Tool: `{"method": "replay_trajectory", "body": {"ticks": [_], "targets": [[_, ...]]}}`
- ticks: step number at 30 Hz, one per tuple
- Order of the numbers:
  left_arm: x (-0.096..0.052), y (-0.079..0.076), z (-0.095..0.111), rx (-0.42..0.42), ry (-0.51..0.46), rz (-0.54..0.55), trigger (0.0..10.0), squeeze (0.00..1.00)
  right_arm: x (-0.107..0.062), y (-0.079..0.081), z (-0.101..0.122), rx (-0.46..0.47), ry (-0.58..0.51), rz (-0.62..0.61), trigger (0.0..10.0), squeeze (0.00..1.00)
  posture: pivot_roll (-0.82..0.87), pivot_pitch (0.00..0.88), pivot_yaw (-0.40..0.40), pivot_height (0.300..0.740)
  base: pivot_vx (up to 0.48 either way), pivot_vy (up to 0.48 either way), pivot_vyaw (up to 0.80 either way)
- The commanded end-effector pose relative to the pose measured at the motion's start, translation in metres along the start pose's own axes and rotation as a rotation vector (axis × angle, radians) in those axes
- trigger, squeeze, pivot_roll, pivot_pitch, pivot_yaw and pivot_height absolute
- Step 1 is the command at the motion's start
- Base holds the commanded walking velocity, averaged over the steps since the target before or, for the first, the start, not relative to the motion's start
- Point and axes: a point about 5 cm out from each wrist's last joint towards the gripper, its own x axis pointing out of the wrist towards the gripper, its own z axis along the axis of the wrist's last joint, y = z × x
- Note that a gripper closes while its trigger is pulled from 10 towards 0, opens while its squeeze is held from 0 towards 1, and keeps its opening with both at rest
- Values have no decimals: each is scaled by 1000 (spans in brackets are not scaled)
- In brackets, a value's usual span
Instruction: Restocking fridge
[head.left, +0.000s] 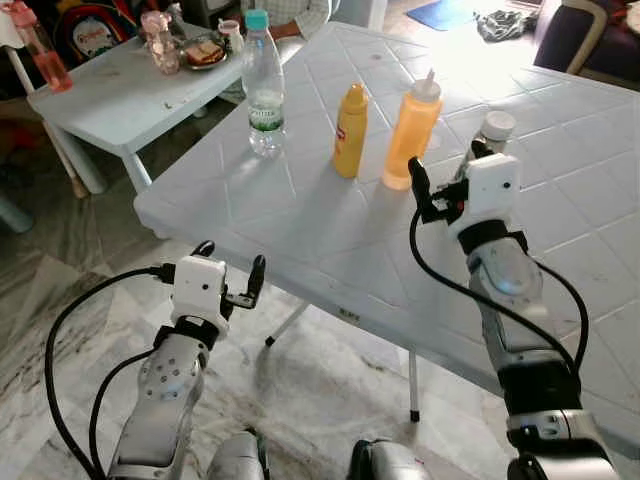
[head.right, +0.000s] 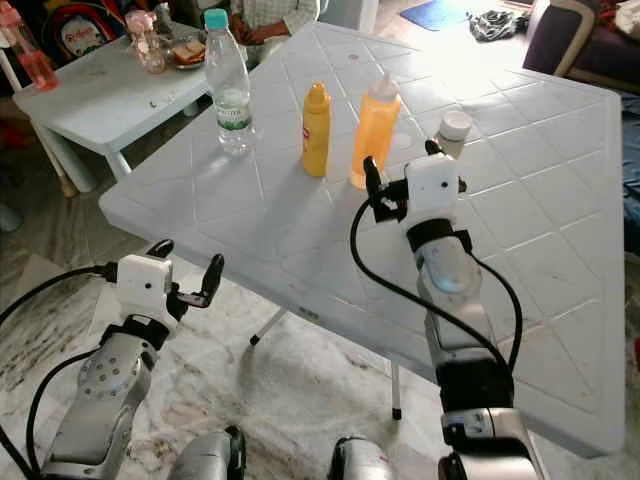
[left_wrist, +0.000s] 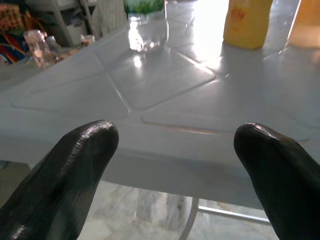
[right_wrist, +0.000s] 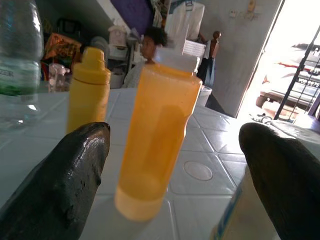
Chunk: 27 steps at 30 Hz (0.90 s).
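Note:
On the white tiled table stand a clear water bottle, a yellow squeeze bottle, an orange squeeze bottle and a small white-lidded jar. My right gripper hovers open just in front of the orange bottle and the jar. In the right wrist view the orange bottle stands ahead between the fingers, and the jar sits close to one finger. My left gripper is open and empty, held slightly above and in front of the table's near edge.
A smaller white table at the back left carries a pink bottle, a plate of food and a jar. A person sits behind it. A dark seat stands at the back right. Marble floor and table legs lie below.

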Motion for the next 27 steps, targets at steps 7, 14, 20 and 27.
{"method": "replay_trajectory", "body": {"ticks": [7,14,20,27], "targets": [[-7,5,1,16,26,-15,10000,0,19,-13,6,-14,-22,-34,10000,0,131,211,36,740,0,0,0],[-9,9,2,29,35,-26,10000,0,35,-16,12,-17,-42,-33,10000,0,147,213,43,740,0,0,0],[-9,9,3,36,40,-30,10000,0,44,-14,16,-1,-61,-23,10000,0,152,215,42,740,0,0,0],[-11,9,4,38,45,-34,10000,0,53,-15,21,12,-74,-17,10000,0,165,222,39,740,0,0,0]]}}
